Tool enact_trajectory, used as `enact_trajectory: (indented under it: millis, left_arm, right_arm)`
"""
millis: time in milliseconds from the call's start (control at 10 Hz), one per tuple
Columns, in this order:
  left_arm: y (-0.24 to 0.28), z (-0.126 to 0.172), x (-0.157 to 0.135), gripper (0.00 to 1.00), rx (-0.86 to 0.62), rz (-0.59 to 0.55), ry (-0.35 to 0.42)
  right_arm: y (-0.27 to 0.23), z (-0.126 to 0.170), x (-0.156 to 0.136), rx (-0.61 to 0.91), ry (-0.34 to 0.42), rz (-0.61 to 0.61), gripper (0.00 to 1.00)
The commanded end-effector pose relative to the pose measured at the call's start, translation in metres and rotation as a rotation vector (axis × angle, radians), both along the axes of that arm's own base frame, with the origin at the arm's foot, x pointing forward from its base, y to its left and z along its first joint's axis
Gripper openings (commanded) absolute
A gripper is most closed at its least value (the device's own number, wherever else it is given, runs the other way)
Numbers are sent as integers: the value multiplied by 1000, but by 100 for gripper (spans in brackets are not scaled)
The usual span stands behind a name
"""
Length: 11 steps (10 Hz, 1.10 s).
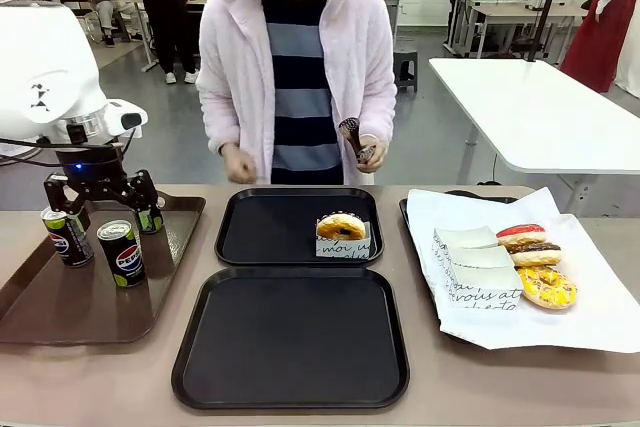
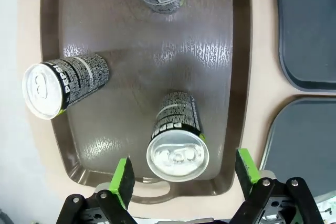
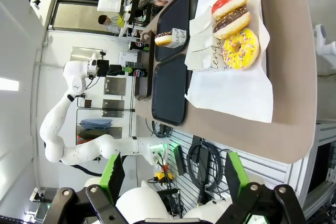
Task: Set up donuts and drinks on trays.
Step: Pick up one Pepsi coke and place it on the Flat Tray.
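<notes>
Three drinks stand on a brown tray: one can at the left, one in front and one behind. My left gripper hangs open above them. In the left wrist view its green pads straddle the silver top of the front can from above, without touching it. Two black trays lie mid-table. The far tray holds one sleeved donut; the near tray is bare. My right gripper is open, off the table's side.
At the right, white paper carries a red-iced donut, a chocolate donut, a yellow donut and folded paper sleeves. A person stands at the far edge holding tongs.
</notes>
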State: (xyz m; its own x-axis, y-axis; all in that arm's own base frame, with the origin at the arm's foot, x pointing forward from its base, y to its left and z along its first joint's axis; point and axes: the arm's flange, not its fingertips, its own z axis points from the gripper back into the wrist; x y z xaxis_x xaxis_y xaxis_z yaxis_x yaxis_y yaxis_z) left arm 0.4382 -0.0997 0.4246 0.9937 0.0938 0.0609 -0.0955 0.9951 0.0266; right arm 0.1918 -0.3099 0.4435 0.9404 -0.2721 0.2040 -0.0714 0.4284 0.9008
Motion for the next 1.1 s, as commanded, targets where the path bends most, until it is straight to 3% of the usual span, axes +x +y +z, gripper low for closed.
enact_trajectory:
  millis: [0,1000]
  left_arm:
    - [-1,-9,11,100,33,36,1]
    - [8,-45,3,100,-2,29,-16]
  right_arm:
    - [0,1,-1,10,-6,-1,100]
    - [0,1,-1,10,-6,-1,100]
